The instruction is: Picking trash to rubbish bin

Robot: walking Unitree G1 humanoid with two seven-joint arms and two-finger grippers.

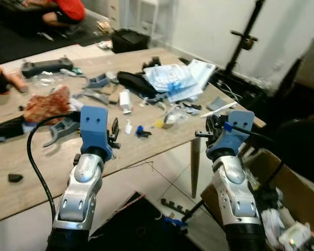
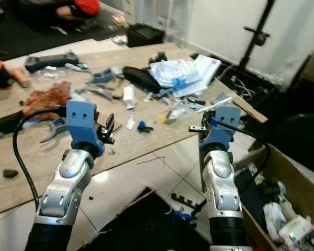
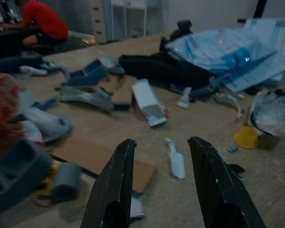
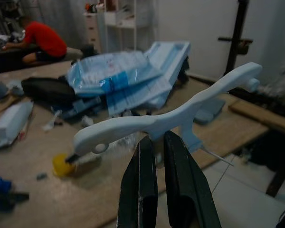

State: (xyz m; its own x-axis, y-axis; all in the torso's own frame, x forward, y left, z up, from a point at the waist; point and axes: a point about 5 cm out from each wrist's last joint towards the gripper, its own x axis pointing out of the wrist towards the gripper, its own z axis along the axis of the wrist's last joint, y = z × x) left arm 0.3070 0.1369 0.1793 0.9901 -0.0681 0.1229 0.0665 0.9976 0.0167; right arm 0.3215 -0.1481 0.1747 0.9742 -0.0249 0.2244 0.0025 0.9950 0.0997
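Right hand (image 4: 152,147) is pinching a long pale plastic piece (image 4: 166,118), fingers pressed on its middle, and I have it lifted well above the desk's (image 1: 146,144) near right corner. So I judge the pick is done and the carry to the bin is the step in hand. Near right, low beside that arm, sits an open cardboard box (image 2: 293,178) with scraps already in it; I take that for the bin. Next I need to swing the right arm out to the right and down over the box mouth, keep the piece level so its long ends clear the box wall, then let go.

Left hand (image 3: 164,185) hovers spread above the desk's near edge, holding nothing. Just beyond its fingers lie a flat cardboard strip (image 3: 104,159) and a small white tube (image 3: 175,164), likely my next picks.

Farther in, I see a yellow cap (image 3: 246,137), a white packet (image 3: 149,102) and grey plastic parts (image 3: 83,95). Behind those lie a black pouch (image 1: 136,81) and a heap of blue-and-white wrappers (image 1: 175,78). A reddish bag (image 1: 44,104) lies at the left. At the far left, a person in a red top (image 1: 68,10) sits on the floor.
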